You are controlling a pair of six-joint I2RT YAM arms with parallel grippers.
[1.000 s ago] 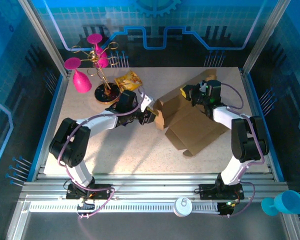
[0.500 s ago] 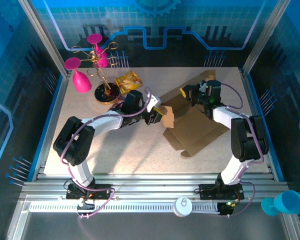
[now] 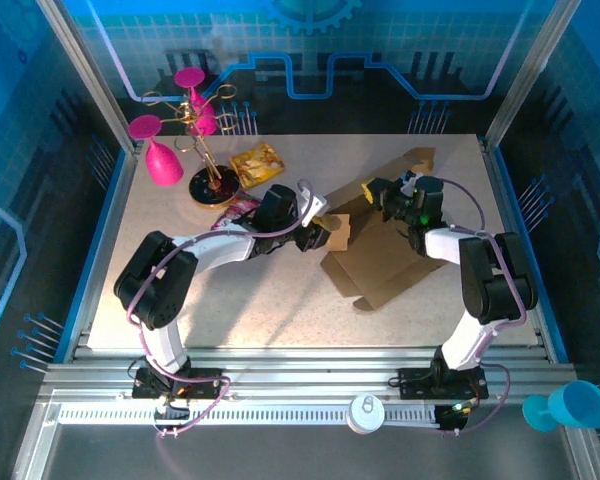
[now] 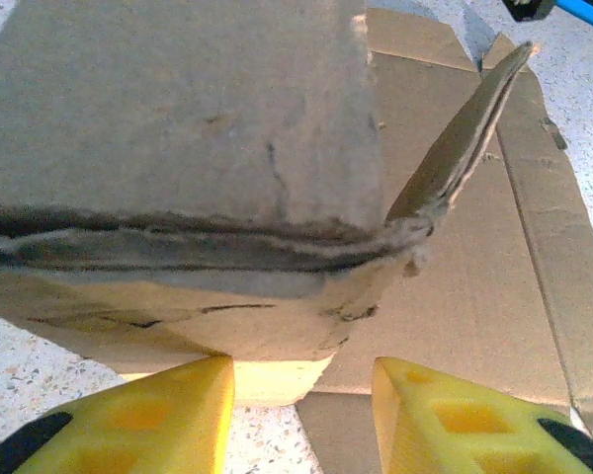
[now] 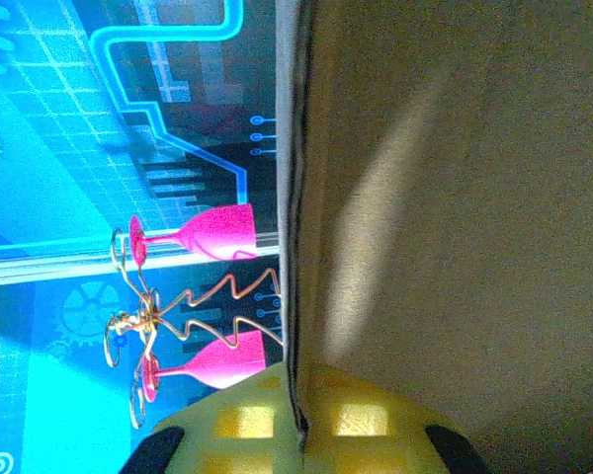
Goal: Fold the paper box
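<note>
The paper box [image 3: 385,262] lies part-unfolded on the right half of the table, plain brown cardboard with its flaps spread. My left gripper [image 3: 325,232] is at the box's left end, open. In the left wrist view a raised, creased flap [image 4: 178,118] stands just beyond the yellow fingertips [image 4: 168,415], its lower corner dipping between them. My right gripper [image 3: 382,192] is at the box's far edge. There, in the right wrist view, the panel [image 5: 455,197] runs edge-on between the yellow fingers [image 5: 237,425], which are shut on it.
A gold wire stand with pink glasses [image 3: 195,130] occupies the far left corner. Beside it lie a yellow snack packet [image 3: 257,160] and a purple one [image 3: 242,207] near my left arm. A blue cup [image 3: 570,405] sits off the table at the near right.
My left gripper has moved right, pushing the box's left flap up and over. The box has slid slightly to the left. My right gripper kept its hold and shifted slightly.
</note>
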